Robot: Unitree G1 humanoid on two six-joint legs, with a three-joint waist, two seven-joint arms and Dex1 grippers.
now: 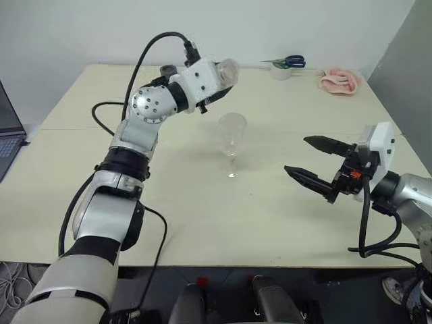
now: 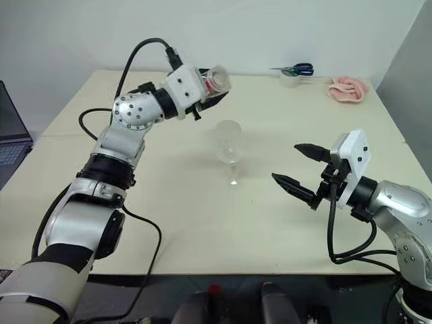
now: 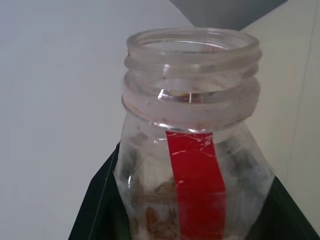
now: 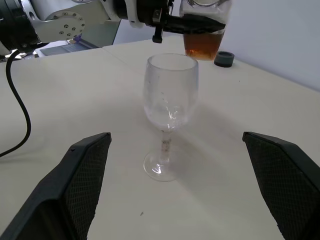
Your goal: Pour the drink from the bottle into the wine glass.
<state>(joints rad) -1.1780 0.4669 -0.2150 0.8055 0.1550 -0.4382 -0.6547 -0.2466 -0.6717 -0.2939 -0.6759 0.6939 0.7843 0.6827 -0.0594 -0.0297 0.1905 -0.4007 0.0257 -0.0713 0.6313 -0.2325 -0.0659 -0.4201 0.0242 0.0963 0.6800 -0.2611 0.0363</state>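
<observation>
On the pale table (image 1: 81,202) the wine glass (image 1: 231,134) stands upright on its foot, near the middle, and its bowl looks empty. The left gripper (image 2: 214,94) is raised above the table, behind the glass and a little toward the robot's left side, and its two black fingers are closed tight on the bottle (image 2: 217,80). The bottle has no cap on it; in the left wrist view I see the wide threaded neck open, and the red label strip (image 3: 196,185) runs down the side of the body. The bottle is held up in the air, higher than the rim of the glass and not touching it. In the right wrist view the drink (image 4: 202,47), a brown tea-coloured liquid, sits in the lower part of the bottle, just behind and above the glass. No liquid is falling from it. The right gripper (image 1: 316,163) is to the right of the glass and apart from it, well above the table, and it points toward the glass. Its fingers are spread wide and there is nothing between them. At the far edge of the table I see scissors with blue handles (image 1: 289,62) lying on a roll of tape (image 1: 280,71), and beside them a pink cloth (image 1: 341,81). A laptop (image 1: 8,131) is at the left border.
</observation>
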